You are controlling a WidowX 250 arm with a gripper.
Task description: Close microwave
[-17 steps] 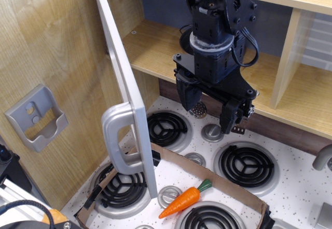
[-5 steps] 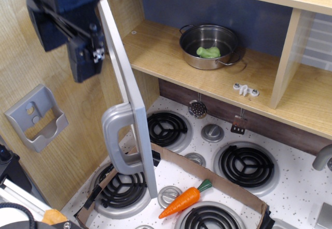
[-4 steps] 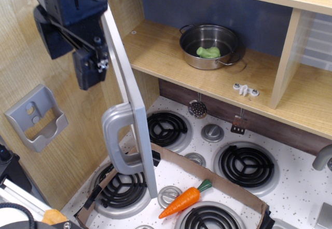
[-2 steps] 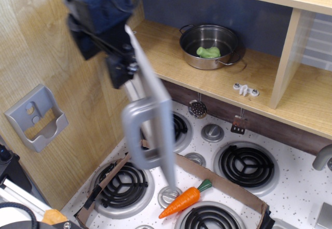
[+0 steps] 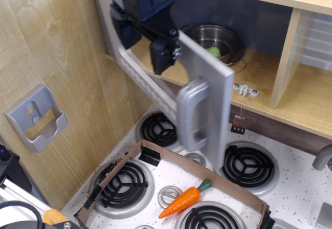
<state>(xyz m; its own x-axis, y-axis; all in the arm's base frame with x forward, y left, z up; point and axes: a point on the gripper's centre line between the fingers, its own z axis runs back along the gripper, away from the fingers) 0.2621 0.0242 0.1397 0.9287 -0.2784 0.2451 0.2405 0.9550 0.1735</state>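
Nearest the camera, on the white speckled tabletop [image 5: 290, 187] with its black coil burners, lies an orange plastic carrot [image 5: 182, 200] with a green top, inside a low brown cardboard border [image 5: 218, 181]; a small gray ring [image 5: 170, 193] sits just beside its tip. At the left edge, a gray molded wall holder [image 5: 35, 117] is fixed to a light wood-grain panel. Further back, the microwave [image 5: 179, 91] shows as a light wood cavity at the tabletop's far left corner, its wide flat gray plastic door swung partway, standing at an angle out over the far-left burner, the chunky rounded loop handle facing the camera and a row of small round buttons along the lower strip. The black tool [image 5: 165, 55] rests against the door's upper outer face; jaw opening cannot be told, nothing seen gripped. Behind the door, a shiny steel pot [image 5: 218, 38] holding something green sits on the wooden shelf.
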